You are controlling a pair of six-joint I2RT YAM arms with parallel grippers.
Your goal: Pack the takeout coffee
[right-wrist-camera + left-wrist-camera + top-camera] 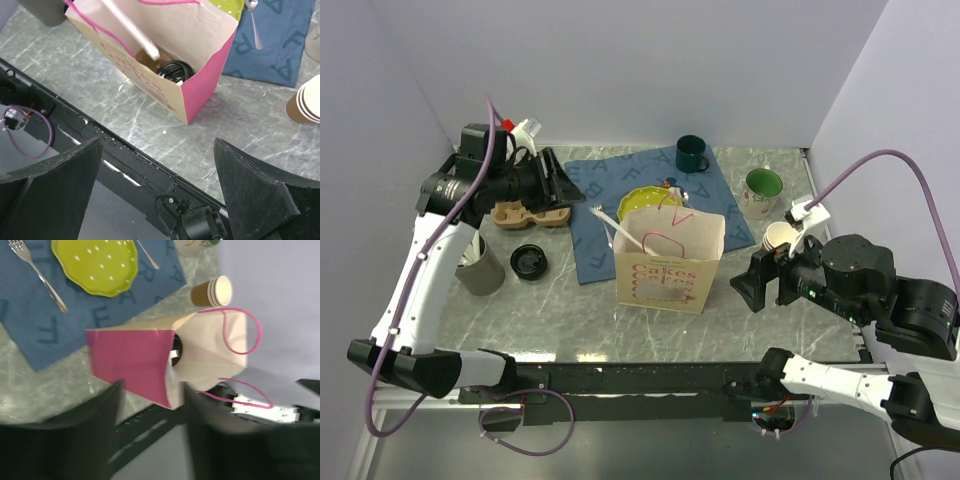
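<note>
The takeout coffee (174,70) stands inside the open paper bag (670,262) at the middle of the table; only its black lid shows, deep in the bag. The left wrist view catches it as a dark round shape (176,347) in the bag's mouth (150,360). My left gripper (558,180) hovers at the back left, away from the bag, its blurred jaws (152,407) apart and empty. To the right of the bag, my right gripper (752,285) is wide open (157,167) with nothing in it.
A white plastic utensil (610,225) sticks out of the bag. Behind it lies a blue cloth (590,230) with a yellow plate (642,203). Two green mugs (692,153) (763,188), stacked paper cups (780,237), a cardboard carrier (525,213), a loose black lid (528,261) and a grey cup (480,265) stand around.
</note>
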